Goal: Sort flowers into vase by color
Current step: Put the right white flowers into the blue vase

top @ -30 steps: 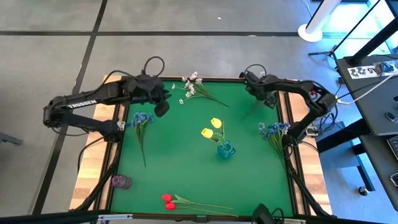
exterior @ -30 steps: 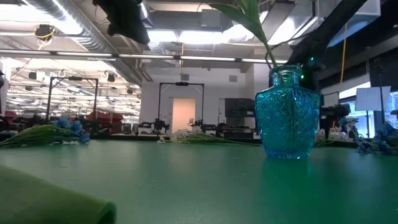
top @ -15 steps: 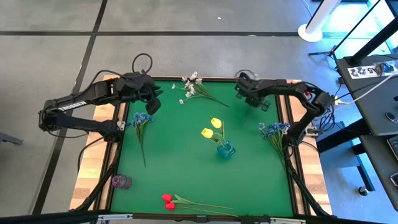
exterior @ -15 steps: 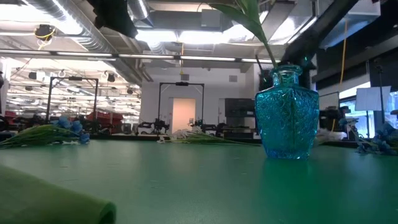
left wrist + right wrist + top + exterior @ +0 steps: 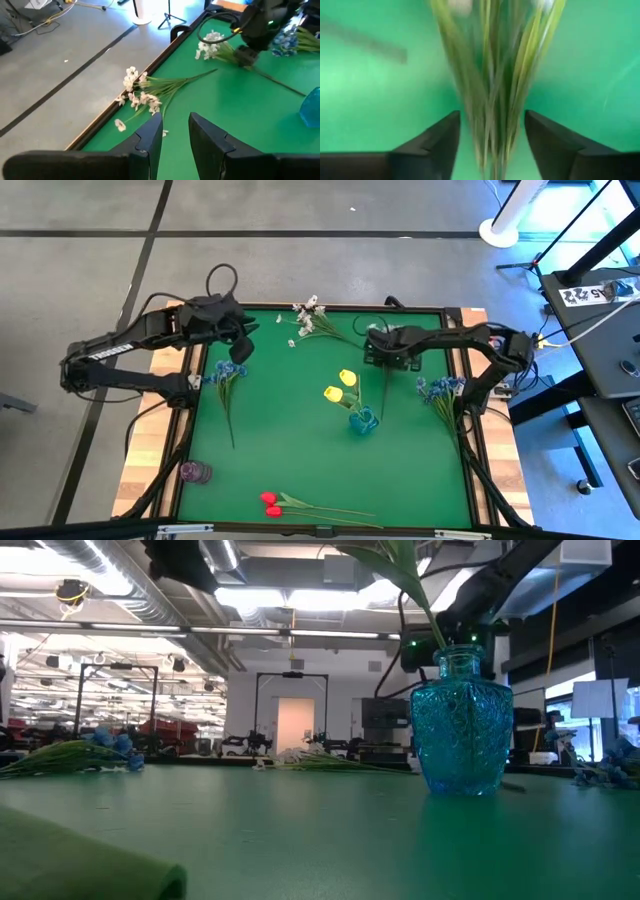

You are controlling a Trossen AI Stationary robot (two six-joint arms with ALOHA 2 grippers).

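A spray of tiny white blossoms (image 5: 308, 316) lies by the far edge, its green stems (image 5: 345, 338) running toward the right. My right gripper (image 5: 374, 348) is open over the stems of a second white spray. In its wrist view the blurred stems (image 5: 495, 75) stand between the two fingers (image 5: 437, 137); I cannot tell if they touch. My left gripper (image 5: 240, 346) hovers open at the far left, above a bunch of blue blossoms (image 5: 228, 370). Two yellow tulips (image 5: 342, 385) stand in the blue glass vase (image 5: 363, 420). Red tulips (image 5: 270, 503) lie at the near edge.
A second bunch of blue blossoms (image 5: 441, 388) lies by the right edge. A small purple vase (image 5: 194, 471) stands at the near left corner. Wooden rails frame the green mat (image 5: 290, 450), which is bare between the vase and the red tulips.
My right gripper has swept from the far right corner toward the table's left, arriving with the stems of a second white spray under it. My left gripper has drawn back a little toward the left edge. No other flower has moved.
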